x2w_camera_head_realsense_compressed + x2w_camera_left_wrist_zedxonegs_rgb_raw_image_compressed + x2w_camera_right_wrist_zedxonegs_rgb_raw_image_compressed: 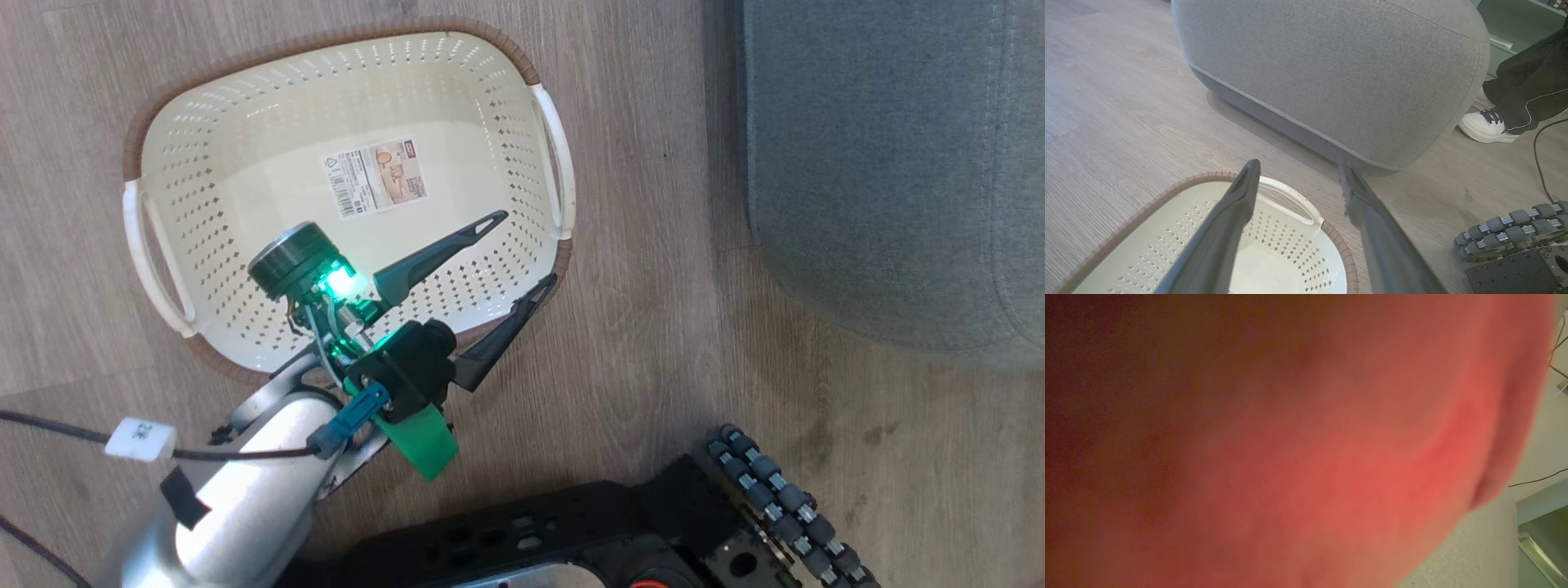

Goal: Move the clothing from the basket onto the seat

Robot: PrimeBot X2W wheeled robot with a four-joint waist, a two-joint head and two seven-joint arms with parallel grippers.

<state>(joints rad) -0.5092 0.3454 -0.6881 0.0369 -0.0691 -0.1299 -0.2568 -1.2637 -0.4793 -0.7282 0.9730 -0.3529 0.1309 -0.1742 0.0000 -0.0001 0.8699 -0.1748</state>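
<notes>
Left gripper (526,249) spread wide, holding nothing: one finger over the basket (245,122), the other at its near rim. Basket sits on the floor (653,367), near the seat's (890,163) rounded corner. Right gripper closed, fingers hidden. Red clothing (1306,457) lies against its lens, with grey seat fabric beneath.

Head camera overhead, left wrist low, sharing basket (229,147).

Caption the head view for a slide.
Left tool open over the rim of the empty basket, grey seat to its right.
</notes>
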